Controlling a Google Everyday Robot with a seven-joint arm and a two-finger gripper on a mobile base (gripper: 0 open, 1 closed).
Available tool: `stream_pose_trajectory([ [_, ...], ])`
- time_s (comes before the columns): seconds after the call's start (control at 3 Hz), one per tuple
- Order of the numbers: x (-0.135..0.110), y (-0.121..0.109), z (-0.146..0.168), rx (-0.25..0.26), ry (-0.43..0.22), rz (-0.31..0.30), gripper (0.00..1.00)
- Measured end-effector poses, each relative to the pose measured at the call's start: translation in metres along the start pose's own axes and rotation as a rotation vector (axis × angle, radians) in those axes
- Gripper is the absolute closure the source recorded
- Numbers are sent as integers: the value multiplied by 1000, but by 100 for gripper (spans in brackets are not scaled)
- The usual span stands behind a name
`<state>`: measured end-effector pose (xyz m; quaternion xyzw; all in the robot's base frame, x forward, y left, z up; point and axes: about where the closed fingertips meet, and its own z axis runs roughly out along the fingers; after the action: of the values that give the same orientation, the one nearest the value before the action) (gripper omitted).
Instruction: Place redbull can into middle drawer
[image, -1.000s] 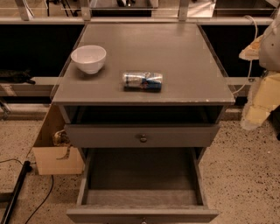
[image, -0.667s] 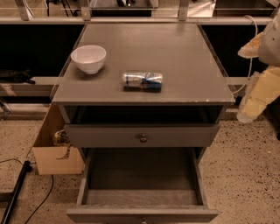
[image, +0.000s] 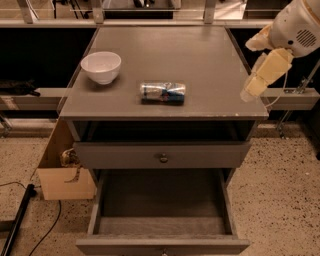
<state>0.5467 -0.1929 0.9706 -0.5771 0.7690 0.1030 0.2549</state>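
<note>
The redbull can (image: 163, 93) lies on its side on the grey cabinet top (image: 170, 50), near the front edge and a little left of centre. Below, the middle drawer (image: 162, 207) is pulled out, its plain grey floor bare. My gripper (image: 251, 91) hangs from the white arm at the upper right, just over the top's right front corner. It is well to the right of the can and touches nothing.
A white bowl (image: 101, 66) stands on the top's left side. The shallower drawer (image: 162, 156) with a round knob is closed above the open one. A cardboard box (image: 62, 182) and a black cable (image: 17, 225) are on the floor at left.
My gripper has moved to the left, from beside the cabinet to its top right front corner. The can, bowl and drawers have not moved.
</note>
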Motion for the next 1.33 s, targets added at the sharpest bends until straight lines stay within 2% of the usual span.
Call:
stream_pose_trajectory([
  [0.33,-25,-26,31,-40,-81,-20,0],
  [0.67,-46,-38,65,-71,-102,-47,0],
  [1.33,-81,-44,123,-98,-53,-114,0],
])
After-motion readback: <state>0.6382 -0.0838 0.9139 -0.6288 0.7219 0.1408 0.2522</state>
